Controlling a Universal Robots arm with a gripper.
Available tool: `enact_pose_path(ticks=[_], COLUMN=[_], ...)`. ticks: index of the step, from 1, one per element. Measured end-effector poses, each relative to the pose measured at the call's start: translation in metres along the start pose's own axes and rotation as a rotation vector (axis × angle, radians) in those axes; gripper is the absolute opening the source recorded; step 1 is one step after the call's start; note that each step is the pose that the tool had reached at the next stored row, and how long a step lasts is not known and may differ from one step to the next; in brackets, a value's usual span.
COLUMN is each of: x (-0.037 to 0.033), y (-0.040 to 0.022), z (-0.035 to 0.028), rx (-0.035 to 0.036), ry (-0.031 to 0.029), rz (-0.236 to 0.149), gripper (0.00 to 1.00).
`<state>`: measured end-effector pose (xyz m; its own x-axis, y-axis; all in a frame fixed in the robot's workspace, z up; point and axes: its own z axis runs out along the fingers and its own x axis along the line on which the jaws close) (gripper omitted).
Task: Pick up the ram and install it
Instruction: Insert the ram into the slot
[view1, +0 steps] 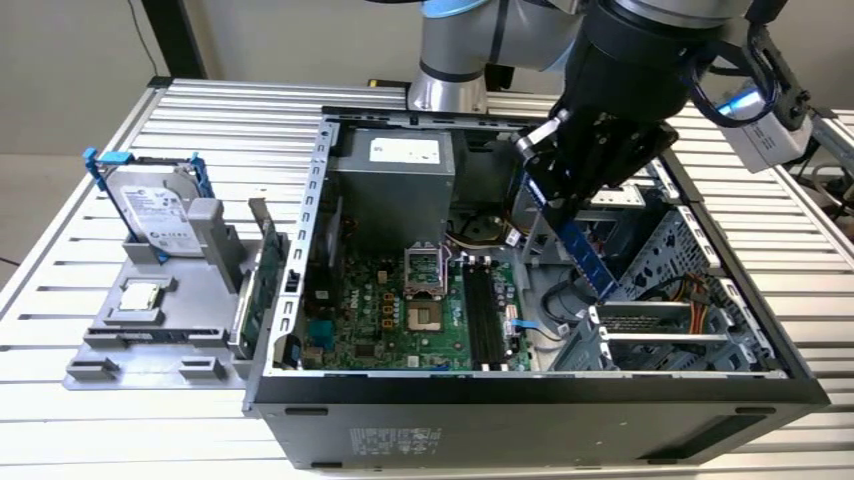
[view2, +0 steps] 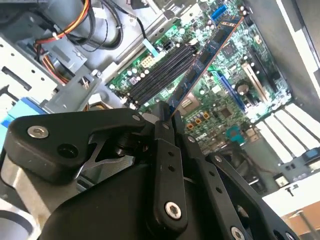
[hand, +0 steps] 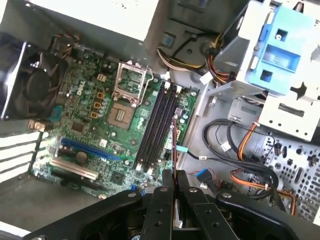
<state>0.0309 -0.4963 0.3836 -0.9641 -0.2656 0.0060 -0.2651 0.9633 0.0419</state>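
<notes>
Left of the open dark-grey metal computer case (view1: 534, 392), one grey plastic tray (view1: 147, 365) carries one silver hard drive (view1: 150, 210) in a blue frame and one small square silver processor chip (view1: 140, 297). One green expansion card (view1: 267, 275) stands on edge against the case's wall. Inside the case, four black memory slots (view1: 487, 315) lie on the green motherboard (view1: 380, 315). Over the case's right half, the one black gripper (view1: 558, 205) clamps the top of one long blue-green ram stick (view1: 587, 262). The stick's long axis slants steeply, free end pointing down, just right of the slots.
</notes>
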Motion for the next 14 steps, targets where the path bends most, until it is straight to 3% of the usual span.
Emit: enact_pose_path(ticks=[12, 14], x=[0.0, -0.0001], y=[-0.0001, 0.0002], z=[0.0012, 0.0014], rx=[-0.0013, -0.0016], ry=[-0.0092, -0.0099], rz=[0.219, 0.237], gripper=[0.0, 0.0])
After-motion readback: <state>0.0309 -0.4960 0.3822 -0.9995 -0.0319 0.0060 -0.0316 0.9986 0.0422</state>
